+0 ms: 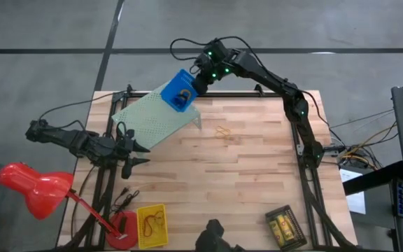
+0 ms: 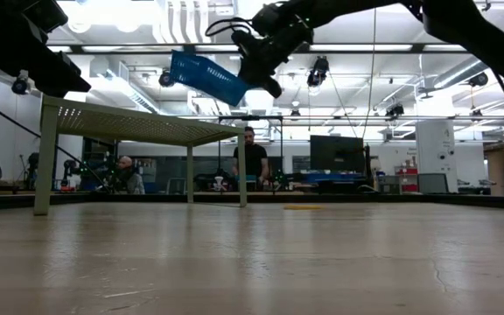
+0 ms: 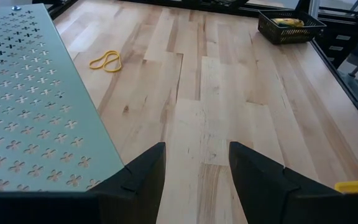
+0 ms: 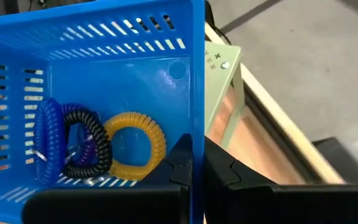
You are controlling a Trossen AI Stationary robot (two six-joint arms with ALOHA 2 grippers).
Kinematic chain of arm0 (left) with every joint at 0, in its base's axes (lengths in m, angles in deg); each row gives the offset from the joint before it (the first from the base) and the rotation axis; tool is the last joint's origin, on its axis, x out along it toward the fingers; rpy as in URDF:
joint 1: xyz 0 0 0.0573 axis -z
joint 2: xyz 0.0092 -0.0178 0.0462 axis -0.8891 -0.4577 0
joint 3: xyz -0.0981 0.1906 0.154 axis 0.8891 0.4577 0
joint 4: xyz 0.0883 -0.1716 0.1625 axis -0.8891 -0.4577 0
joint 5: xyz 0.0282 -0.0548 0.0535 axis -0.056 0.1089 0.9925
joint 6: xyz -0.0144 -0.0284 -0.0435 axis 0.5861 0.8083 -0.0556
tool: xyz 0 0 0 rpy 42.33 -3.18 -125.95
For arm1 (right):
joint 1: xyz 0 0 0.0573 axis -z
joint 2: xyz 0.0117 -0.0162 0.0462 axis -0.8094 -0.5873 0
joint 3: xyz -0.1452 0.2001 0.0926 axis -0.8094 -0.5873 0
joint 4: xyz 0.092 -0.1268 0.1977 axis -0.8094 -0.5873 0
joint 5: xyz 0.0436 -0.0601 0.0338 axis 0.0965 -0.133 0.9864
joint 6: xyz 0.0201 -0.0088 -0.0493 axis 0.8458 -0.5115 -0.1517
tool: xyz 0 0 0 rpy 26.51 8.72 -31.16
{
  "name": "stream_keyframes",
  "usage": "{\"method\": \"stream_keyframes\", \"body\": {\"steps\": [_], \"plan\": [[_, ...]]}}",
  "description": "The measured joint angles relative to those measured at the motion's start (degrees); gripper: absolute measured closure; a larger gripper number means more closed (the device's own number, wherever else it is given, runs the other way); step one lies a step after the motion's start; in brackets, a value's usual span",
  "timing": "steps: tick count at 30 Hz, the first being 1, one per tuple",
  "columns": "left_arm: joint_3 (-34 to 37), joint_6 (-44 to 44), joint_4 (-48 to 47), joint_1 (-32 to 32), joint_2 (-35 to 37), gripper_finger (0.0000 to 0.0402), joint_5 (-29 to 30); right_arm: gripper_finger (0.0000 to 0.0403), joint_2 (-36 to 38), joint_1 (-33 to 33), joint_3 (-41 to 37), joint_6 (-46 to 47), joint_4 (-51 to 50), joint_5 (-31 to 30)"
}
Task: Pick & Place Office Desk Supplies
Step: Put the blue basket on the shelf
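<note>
Blue bin (image 1: 180, 93) with coil rings (image 4: 79, 143) carried above the riser (image 1: 152, 117).
Right gripper (image 4: 197, 163) jaws are clamped on its wall; left gripper (image 3: 194, 171) jaws part open, empty; rubber bands (image 1: 222, 132) left on the table (image 1: 243, 182).

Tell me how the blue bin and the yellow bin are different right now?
The blue bin is up in the air, pinched by the right gripper above the green riser; the yellow bin sits on the table's near edge with nothing holding it. The blue bin holds coiled rings in blue, purple, black and orange; the yellow bin holds thin rubber bands. Both are small and rectangular.
</note>
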Motion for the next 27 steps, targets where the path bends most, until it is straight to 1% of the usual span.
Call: {"method": "stream_keyframes", "body": {"steps": [6,10,14,20,22,24,27], "plan": [[0.0,0.0,0.0,0.0,0.0,0.0219,0.0,0.0394,0.0,-0.8,-0.7,6.7,-0.2,0.0],[0.0,0.0,0.0,0.0,0.0,0.0219,0.0,0.0394,0.0,-2.1,-2.5,7.2,-0.3,-3.3],[0.0,0.0,0.0,0.0,0.0,0.0219,0.0,0.0394,-0.1,-3.6,-4.9,12.2,0.3,-6.8],[0.0,0.0,0.0,0.0,0.0,0.0219,0.0,0.0394,-0.1,-4.0,-7.3,14.5,2.1,-7.3],[0.0,0.0,0.0,0.0,0.0,0.0219,0.0,0.0394,-0.1,-4.1,-7.8,18.6,2.2,-7.5],[0.0,0.0,0.0,0.0,0.0,0.0219,0.0,0.0394,-0.1,-4.2,-8.3,22.9,2.2,-8.9],[0.0,0.0,0.0,0.0,0.0,0.0219,0.0,0.0394,-0.1,-4.2,-8.4,22.6,2.2,-10.2]]}}
